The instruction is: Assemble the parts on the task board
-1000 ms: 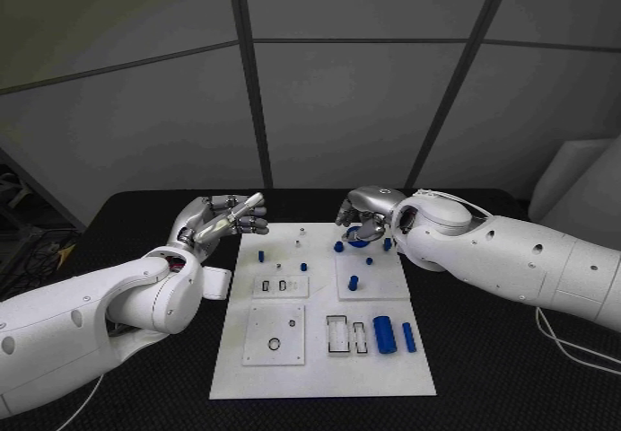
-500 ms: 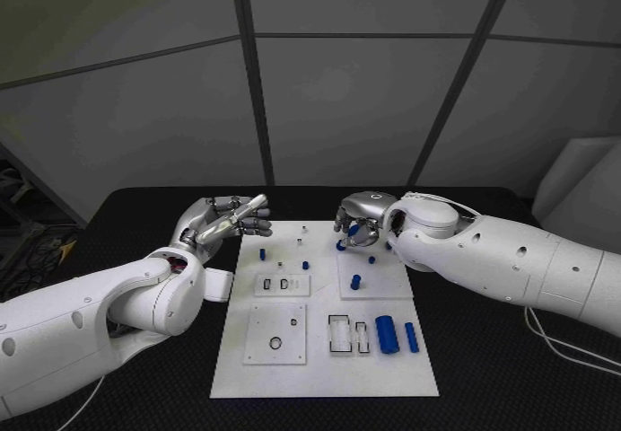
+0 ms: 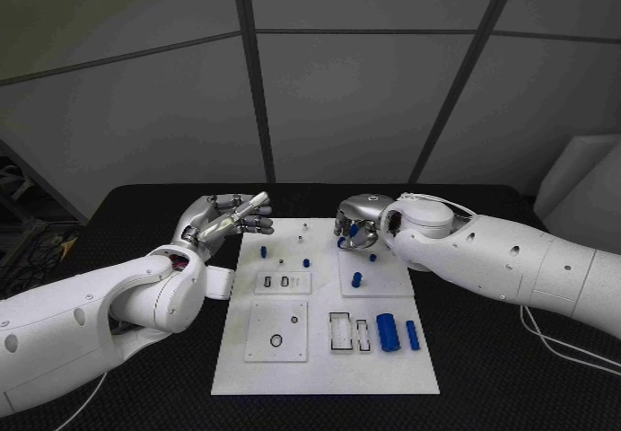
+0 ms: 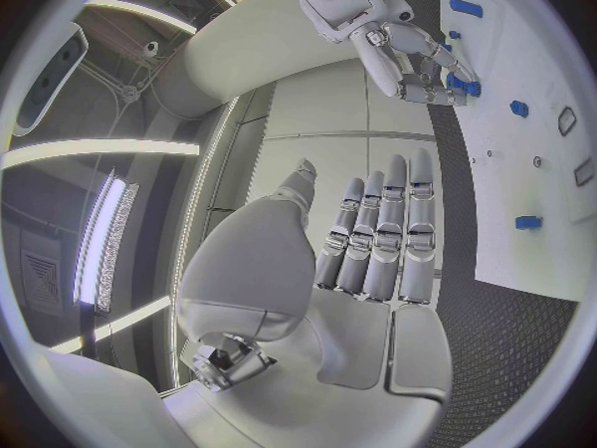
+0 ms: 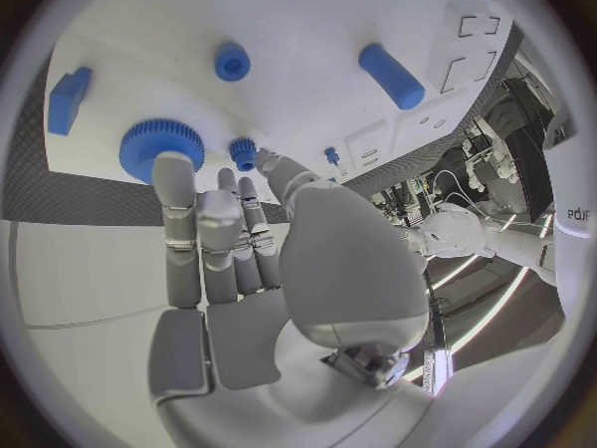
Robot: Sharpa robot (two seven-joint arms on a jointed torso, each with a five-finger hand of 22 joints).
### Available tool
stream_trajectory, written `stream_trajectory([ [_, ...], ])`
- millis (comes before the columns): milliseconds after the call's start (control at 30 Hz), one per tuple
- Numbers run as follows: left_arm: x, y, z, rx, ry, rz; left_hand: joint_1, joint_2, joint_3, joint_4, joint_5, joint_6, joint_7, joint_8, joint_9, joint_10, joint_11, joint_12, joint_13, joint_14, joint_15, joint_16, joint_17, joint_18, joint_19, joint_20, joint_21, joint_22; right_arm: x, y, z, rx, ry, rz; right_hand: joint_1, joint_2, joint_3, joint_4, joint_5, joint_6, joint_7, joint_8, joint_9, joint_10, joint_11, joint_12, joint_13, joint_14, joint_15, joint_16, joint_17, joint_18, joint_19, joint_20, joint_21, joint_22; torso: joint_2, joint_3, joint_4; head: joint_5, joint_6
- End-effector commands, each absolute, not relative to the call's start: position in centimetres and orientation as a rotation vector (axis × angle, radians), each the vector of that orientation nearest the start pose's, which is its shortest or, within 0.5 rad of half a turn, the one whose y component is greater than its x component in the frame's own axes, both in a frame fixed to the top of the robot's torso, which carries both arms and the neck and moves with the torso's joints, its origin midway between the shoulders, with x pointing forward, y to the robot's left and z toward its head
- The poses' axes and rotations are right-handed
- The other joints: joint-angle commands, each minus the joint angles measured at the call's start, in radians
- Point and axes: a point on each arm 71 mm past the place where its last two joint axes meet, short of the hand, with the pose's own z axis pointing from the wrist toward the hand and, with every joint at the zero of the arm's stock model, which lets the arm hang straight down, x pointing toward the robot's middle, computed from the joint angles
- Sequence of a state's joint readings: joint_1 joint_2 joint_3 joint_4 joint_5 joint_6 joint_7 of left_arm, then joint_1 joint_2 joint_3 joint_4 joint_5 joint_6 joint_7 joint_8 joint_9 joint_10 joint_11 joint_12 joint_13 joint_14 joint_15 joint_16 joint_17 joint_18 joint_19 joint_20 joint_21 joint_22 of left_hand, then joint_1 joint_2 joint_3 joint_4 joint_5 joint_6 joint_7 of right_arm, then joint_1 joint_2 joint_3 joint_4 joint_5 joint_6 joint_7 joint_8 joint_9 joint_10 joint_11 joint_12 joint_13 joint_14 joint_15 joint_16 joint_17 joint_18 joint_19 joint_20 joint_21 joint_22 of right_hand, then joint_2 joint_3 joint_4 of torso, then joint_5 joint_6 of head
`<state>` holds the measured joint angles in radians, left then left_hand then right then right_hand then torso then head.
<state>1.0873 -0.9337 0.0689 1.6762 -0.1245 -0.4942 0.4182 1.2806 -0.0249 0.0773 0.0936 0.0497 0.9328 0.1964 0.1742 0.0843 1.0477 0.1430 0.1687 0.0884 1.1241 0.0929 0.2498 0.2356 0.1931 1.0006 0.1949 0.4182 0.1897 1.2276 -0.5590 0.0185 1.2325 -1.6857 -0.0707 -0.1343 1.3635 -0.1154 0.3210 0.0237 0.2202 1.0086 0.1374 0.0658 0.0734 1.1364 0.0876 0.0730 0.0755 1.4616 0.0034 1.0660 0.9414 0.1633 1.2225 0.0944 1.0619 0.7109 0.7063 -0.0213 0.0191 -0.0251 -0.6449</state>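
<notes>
The white task board (image 3: 324, 359) is lying in the middle of the black table (image 3: 518, 377), with small blue parts spread over its far and right portions. The left hand (image 3: 227, 218) is hovering above the table just off the board's far left corner, its fingers (image 4: 386, 229) lying straight and side by side with nothing between them, so it is holding nothing. The right hand (image 3: 359, 223) is reaching down over the far right part of the board, and in the right wrist view its fingertips (image 5: 174, 174) are resting against the rim of a blue toothed gear (image 5: 159, 147) that is sitting on the board; whether the hand is actually gripping the gear or merely touching it cannot be told. Just beside the gear a smaller blue gear (image 5: 243, 151) is standing on the board, and a little farther on are a round blue peg (image 5: 232, 61) and a longer blue cylinder (image 5: 392, 75) standing upright. On the near right part of the board a thick blue cylinder (image 3: 387, 333) and a thinner blue pin (image 3: 412, 335) are lying side by side, next to a rectangular slot (image 3: 339, 331).
</notes>
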Motion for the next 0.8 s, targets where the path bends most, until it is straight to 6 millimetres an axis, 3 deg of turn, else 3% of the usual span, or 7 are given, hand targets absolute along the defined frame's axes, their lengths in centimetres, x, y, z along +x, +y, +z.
stream_trajectory([
  [33, 45.85, 21.85, -17.23, -1.046, 1.317, -1.470, -0.005, -0.002, -0.005, -0.001, -0.001, 0.007, 0.002, -0.006, -0.002, 0.005, 0.002, -0.006, -0.001, 0.003, 0.000, -0.006, 0.001, -0.012, 0.005, 0.000, 0.006, 0.001, 54.12, -13.36, -18.04, -0.440, 1.752, 0.455, 0.010, -0.002, 0.010, -0.001, 0.006, 0.009, -0.001, 0.003, 0.001, 0.008, -0.001, 0.004, -0.001, 0.043, 0.001, 0.022, 0.022, -0.022, 0.009, 0.000, 0.022, 0.028, 0.001, 0.0004, -0.0012, 0.001, -0.004],
  [800, 46.03, 22.15, -17.32, -1.047, 1.315, -1.463, -0.005, 0.001, -0.005, -0.001, -0.001, 0.008, 0.002, -0.007, -0.002, 0.006, 0.003, -0.007, -0.002, 0.003, 0.000, -0.007, 0.002, -0.012, 0.005, 0.000, 0.006, 0.001, 54.39, -13.26, -18.38, -0.436, 1.763, 0.463, 0.013, 0.011, 0.053, 0.008, 0.009, 0.039, 0.002, 0.006, 0.005, 0.037, -0.006, 0.003, -0.002, 0.051, -0.002, 0.129, 0.128, -0.040, 0.045, -0.002, 0.124, 0.160, 0.002, -0.0010, -0.0003, -0.001, -0.014],
])
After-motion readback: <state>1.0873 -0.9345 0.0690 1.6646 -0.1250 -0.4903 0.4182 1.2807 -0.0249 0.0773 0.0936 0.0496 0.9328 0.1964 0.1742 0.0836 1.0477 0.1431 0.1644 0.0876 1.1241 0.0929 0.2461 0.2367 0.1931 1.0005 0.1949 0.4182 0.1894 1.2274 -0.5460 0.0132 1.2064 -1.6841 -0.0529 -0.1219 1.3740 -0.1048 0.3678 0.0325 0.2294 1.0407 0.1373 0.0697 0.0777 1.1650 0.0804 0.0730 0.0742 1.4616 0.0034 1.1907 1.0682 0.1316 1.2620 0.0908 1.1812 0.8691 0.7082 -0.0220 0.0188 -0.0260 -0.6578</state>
